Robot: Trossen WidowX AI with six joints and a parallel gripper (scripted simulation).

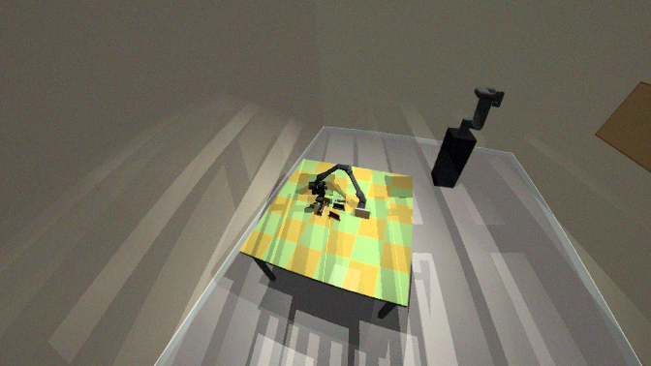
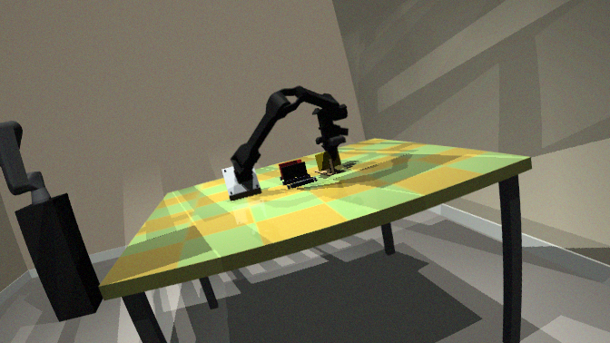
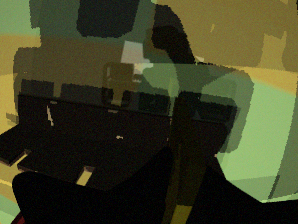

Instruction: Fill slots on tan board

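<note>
The gripper (image 2: pixel 333 158) (image 3: pixel 188 165) points down and is shut on the yellow board (image 2: pixel 322 162) (image 3: pixel 181 215). The board is upright, edge-on in the wrist view, and crosses the right part of the tan board (image 3: pixel 125 135) (image 2: pixel 331 167). It is low, near the table; its notch is hidden and I cannot tell how deeply it sits. The tan board looks very dark in the wrist view. Two slots (image 3: pixel 22 158) (image 3: pixel 86 175) show open left of the yellow board. A red board (image 2: pixel 290 162) (image 1: pixel 334 214) and a dark board (image 2: pixel 294 171) stand in holders.
The holders are between the arm's pale base plate (image 2: pixel 231 182) (image 1: pixel 362 213) and the tan board. The checkered table (image 1: pixel 339 242) (image 2: pixel 295 222) carries everything. A second arm (image 1: pixel 481 108) (image 2: pixel 11 159) stands on a black pedestal (image 1: pixel 452 157) (image 2: pixel 56 254) off the table.
</note>
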